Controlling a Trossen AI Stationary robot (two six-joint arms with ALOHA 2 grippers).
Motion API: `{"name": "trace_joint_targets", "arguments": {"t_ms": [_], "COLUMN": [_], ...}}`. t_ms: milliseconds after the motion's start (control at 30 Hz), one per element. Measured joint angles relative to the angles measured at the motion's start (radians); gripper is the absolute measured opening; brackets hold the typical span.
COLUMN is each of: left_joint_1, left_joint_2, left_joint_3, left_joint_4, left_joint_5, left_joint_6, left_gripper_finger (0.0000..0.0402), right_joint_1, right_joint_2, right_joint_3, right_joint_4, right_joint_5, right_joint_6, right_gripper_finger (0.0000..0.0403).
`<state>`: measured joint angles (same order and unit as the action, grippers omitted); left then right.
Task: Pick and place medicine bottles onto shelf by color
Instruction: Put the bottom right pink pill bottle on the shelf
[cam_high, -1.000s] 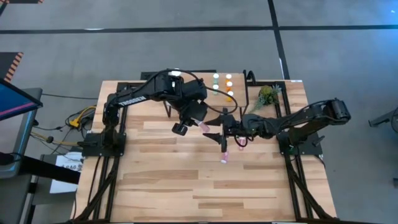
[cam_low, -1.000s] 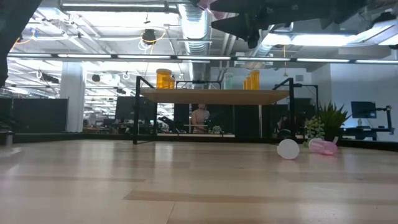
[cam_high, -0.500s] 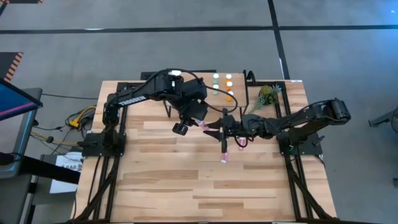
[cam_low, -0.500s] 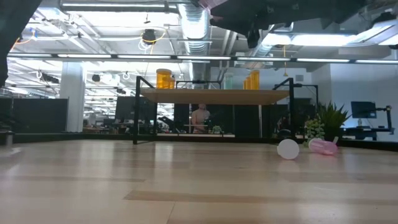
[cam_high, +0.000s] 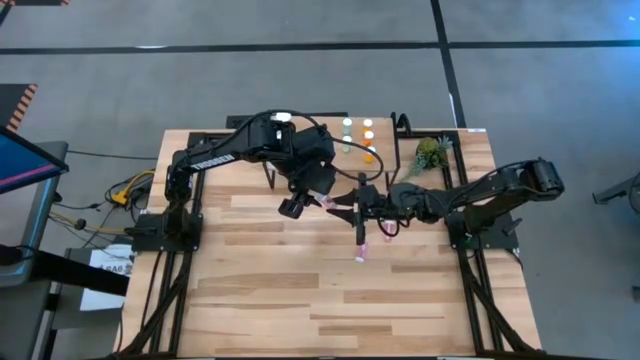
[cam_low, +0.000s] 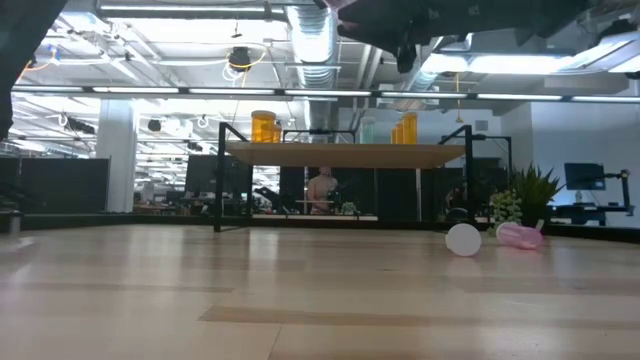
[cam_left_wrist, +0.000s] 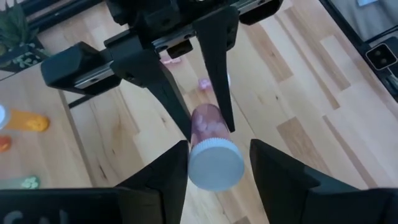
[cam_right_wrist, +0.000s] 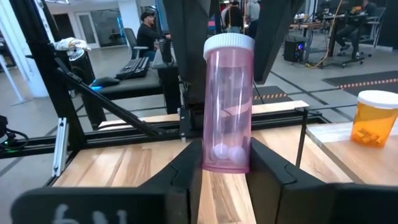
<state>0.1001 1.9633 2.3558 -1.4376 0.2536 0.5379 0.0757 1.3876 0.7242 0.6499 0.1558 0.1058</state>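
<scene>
A pink medicine bottle (cam_right_wrist: 227, 106) with a white cap (cam_left_wrist: 216, 163) stands upright in the air above the middle of the table. My right gripper (cam_high: 345, 207) is shut on its lower end. My left gripper (cam_high: 322, 197) reaches down from above, its open fingers on either side of the cap; a thin gap shows at one side. The shelf (cam_low: 350, 155) at the far edge carries orange bottles (cam_low: 263, 127) and two pale green ones (cam_low: 368, 130). Two more pink bottles (cam_high: 362, 250) (cam_high: 388, 228) lie on their sides on the table. My right gripper pinches the pink bottle's bottom end (cam_right_wrist: 226, 163) between its two fingers. The fingers come level from the table's right side and lie across the bottle. The bottle stands upright in the hold, cap up, well clear of the table.
A small green plant (cam_high: 430, 153) stands right of the shelf at the far edge. In the low view the lying pink bottles (cam_low: 520, 236) sit at the right, one showing its white cap (cam_low: 463, 240). People sit in the room beyond the table.
My right gripper's fingers, spread a second ago, have shut on the pink bottle's lower end. Both arms have stayed in place, and the bottle has kept its place in the air.
</scene>
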Motion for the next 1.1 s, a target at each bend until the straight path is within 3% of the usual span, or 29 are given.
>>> {"name": "trace_joint_targets", "arguments": {"t_ms": [167,400,600,1100], "left_joint_1": [0.011,0.054,0.062,0.023], "left_joint_2": [-0.011,-0.051,-0.059,-0.059], "left_joint_3": [-0.002,0.000,0.000,0.000], "left_joint_4": [-0.001,0.053,0.052,0.014], "left_joint_5": [0.015,0.152,0.188,0.151], "left_joint_6": [0.012,0.031,0.049,0.050], "left_gripper_finger": [0.0156,0.0155,0.0155,0.0155], "right_joint_1": [0.003,0.024,0.029,0.016], "right_joint_2": [0.000,0.000,0.000,0.041], "right_joint_3": [0.000,0.000,0.000,0.000], "right_joint_4": [0.016,0.050,0.072,0.143], "right_joint_5": [0.002,0.003,0.003,0.005], "right_joint_6": [-0.018,-0.073,-0.102,-0.118], "right_gripper_finger": [0.0113,0.0113,0.0113,0.0113]}}
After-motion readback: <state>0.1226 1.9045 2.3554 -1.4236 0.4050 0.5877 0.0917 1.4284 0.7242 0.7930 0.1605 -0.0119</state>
